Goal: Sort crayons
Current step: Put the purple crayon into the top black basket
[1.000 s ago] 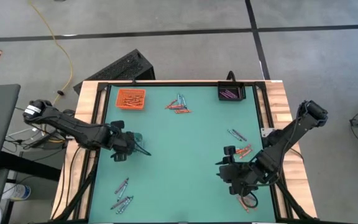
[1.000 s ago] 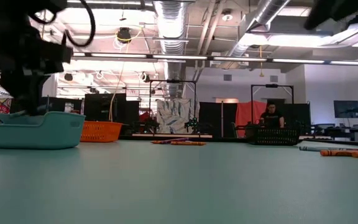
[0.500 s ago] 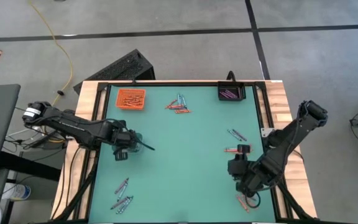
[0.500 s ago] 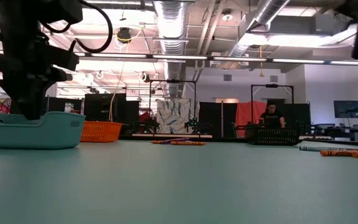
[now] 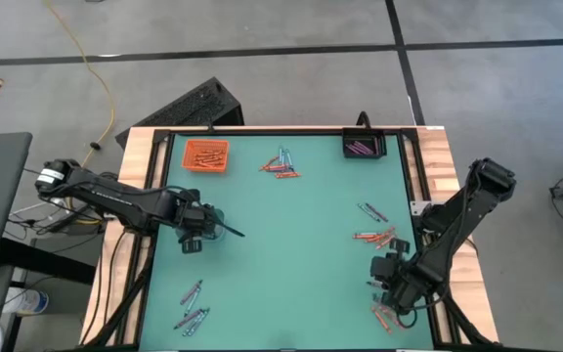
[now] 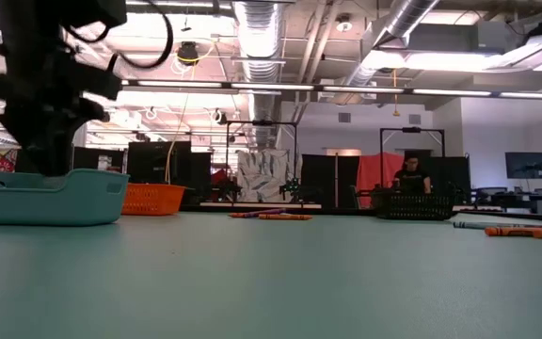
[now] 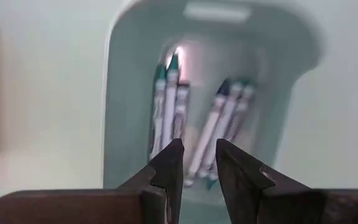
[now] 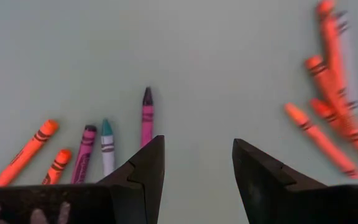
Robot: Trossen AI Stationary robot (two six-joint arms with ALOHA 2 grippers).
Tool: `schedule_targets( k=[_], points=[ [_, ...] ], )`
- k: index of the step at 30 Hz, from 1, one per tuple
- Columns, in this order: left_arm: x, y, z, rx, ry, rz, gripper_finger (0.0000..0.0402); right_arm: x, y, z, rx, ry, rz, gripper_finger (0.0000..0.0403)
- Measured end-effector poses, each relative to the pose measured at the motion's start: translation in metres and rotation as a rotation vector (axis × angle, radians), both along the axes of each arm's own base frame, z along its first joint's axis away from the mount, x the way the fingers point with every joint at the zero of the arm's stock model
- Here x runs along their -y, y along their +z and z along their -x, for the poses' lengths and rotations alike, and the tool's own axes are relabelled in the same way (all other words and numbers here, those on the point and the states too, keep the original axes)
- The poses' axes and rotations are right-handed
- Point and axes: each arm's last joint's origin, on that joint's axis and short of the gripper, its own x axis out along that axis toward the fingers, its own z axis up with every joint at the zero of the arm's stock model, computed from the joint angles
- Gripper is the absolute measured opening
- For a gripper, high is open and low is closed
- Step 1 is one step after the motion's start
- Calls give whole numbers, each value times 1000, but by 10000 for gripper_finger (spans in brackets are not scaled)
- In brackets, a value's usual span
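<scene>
My left gripper (image 7: pixel 199 149) (image 5: pixel 201 227) hangs open, fingers pointing down, over a clear teal tray (image 7: pixel 120 99) (image 6: pixel 45 196) on the table's left. Several blue-grey crayons (image 7: pixel 166 106) lie in that tray. My right gripper (image 8: pixel 197 149) (image 5: pixel 391 284) stands open near the table's near right corner, above bare table top. Beside it lie a purple crayon (image 8: pixel 147 115), a teal one (image 8: pixel 107 146), a pink one (image 8: pixel 84 158) and orange ones (image 8: pixel 30 149). More orange crayons (image 8: pixel 331 93) (image 5: pixel 374 237) lie a little farther off.
An orange tray (image 5: pixel 205 154) with orange crayons stands at the far left, and a black tray (image 5: pixel 363 147) with purple ones at the far right. Loose crayons lie at far centre (image 5: pixel 281 164), on the right (image 5: pixel 372 210) and near left (image 5: pixel 192 308).
My right gripper has swung toward the table's near right corner and come down lower, rolling about its wrist as it went. It now stands over the crayons there. Its arm has left the low view.
</scene>
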Motion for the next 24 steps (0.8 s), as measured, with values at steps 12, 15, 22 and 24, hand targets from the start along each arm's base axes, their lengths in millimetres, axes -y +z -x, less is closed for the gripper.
schedule_targets(
  k=[12,15,22,24],
  points=[
    [23,64,-21,238,-82,-5,85,-5,-26,-2,50,-29,-107,177],
    [31,77,-23,294,-105,-25,85,-8,-36,-3,18,-26,-74,170],
    [44,90,-21,355,-135,-59,85,-16,-54,-6,-50,-13,-58,145],
    [46,90,-20,359,-138,-62,85,-19,-55,-7,-55,-5,-50,137]
  ],
)
